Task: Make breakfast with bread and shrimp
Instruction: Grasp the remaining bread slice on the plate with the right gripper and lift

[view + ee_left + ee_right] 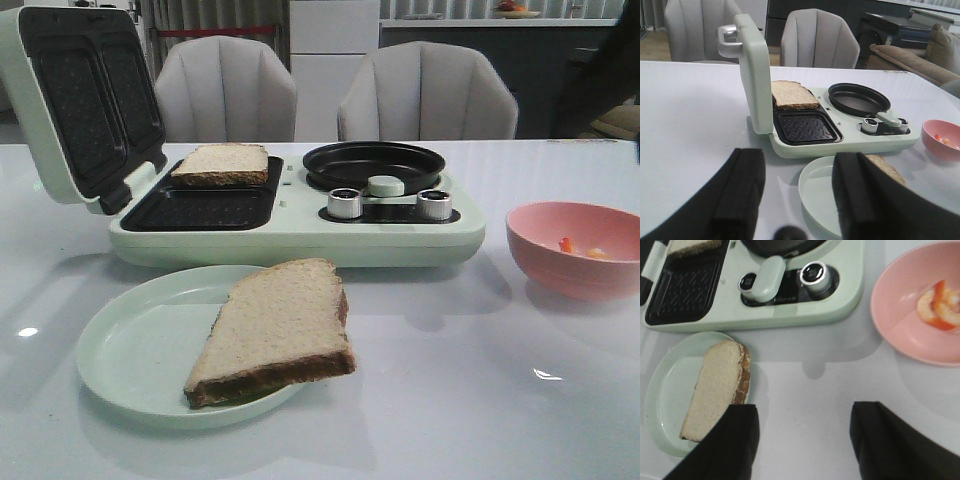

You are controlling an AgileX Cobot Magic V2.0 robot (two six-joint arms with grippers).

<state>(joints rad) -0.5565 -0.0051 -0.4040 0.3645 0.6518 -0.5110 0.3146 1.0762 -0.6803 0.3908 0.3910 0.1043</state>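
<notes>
One bread slice (222, 164) lies on the far grill plate of the open pale green sandwich maker (300, 235). It also shows in the left wrist view (793, 95). The second bread slice (275, 328) lies on a pale green plate (130, 350) near the front edge, overhanging its right rim; it also shows in the right wrist view (715, 387). The shrimp (940, 305) lie in a pink bowl (575, 250) at the right. My left gripper (799, 187) is open and empty, high over the table beside the plate. My right gripper (804, 432) is open and empty above bare table between plate and bowl.
The maker's lid (75, 100) stands open at the left. A black round pan (373, 163) and two silver knobs (344, 203) sit on its right half. Two grey chairs (425, 95) stand behind the table.
</notes>
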